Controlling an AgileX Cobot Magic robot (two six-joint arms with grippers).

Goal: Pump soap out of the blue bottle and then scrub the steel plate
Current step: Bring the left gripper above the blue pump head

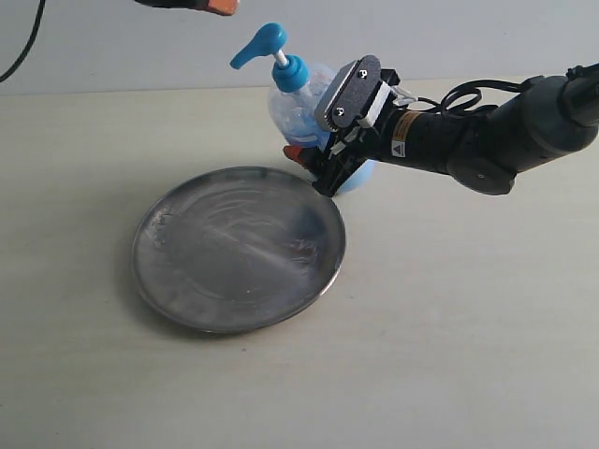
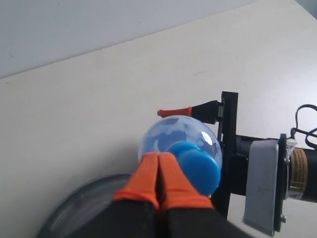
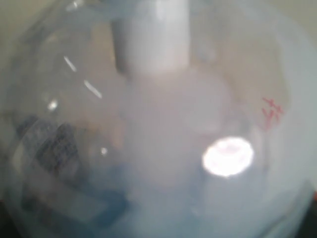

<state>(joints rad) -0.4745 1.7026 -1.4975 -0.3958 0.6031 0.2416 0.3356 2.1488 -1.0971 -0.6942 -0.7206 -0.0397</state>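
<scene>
Exterior view showed the bottle (image 1: 292,110) held tilted to the left, at the far rim of the plate (image 1: 187,290) and touching or just beside it. Its blue pump head (image 1: 265,44) was raised, with the spout over the plate side. Pale blue soap (image 3: 163,198) filled the lower part of the clear body, which took up the whole blurred right wrist view. A whitish, swirled smear (image 1: 245,224) of it lay streaked across the plate's middle. The plate lay flat, nearer the camera than the bottle. The right fingers (image 1: 298,152) gripped the bottle's body from the right side, one on each side of it. In the left wrist view the orange tip (image 2: 174,112) of one lay against the bottle's (image 2: 168,131) far wall, while the other was hidden behind the pump head. The left fingers (image 2: 148,176) were pressed together, holding nothing, and hung over the pump head. In the exterior view they sat at the top edge, well above the pump and apart from it.
</scene>
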